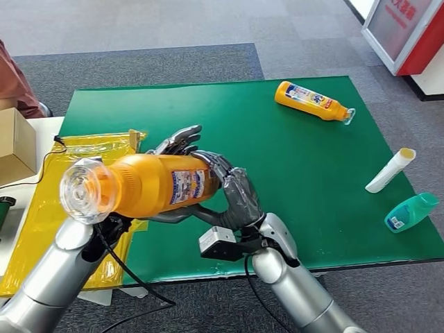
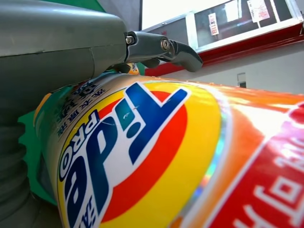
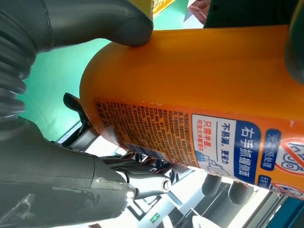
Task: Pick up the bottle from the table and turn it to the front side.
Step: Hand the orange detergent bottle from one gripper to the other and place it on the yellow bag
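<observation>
**Orange bottle held off the worktop by both hands**

Nearest the head camera is the clear cap end of the orange bottle [image 1: 146,184], which lies on its side in the air above the near edge of the green worktop [image 1: 293,180]. Both hands grip it. The left hand [image 1: 175,143] reaches from behind and over the bottle's body, its fingers showing past the top. The right hand [image 1: 236,198] wraps the base end, thumb under and fingers curled over the label. In the left wrist view the bottle's front label, with large blue letters on a red and yellow disc, faces that camera, and a dark fingertip lies just over it. In the right wrist view the back label with small print faces the camera, and the grey thumb presses the plain orange side.

Counted on the worktop beyond the right hand: one second orange bottle [image 1: 313,101] lying on its side, well apart; one white tube [image 1: 390,170] with a yellow end; one teal bottle [image 1: 411,211] on its side near the worktop's far-right edge. That makes two orange bottles in all.

Beside the left arm lies one yellow plastic sheet [image 1: 78,149], and past it one cardboard box [image 1: 16,142].
</observation>
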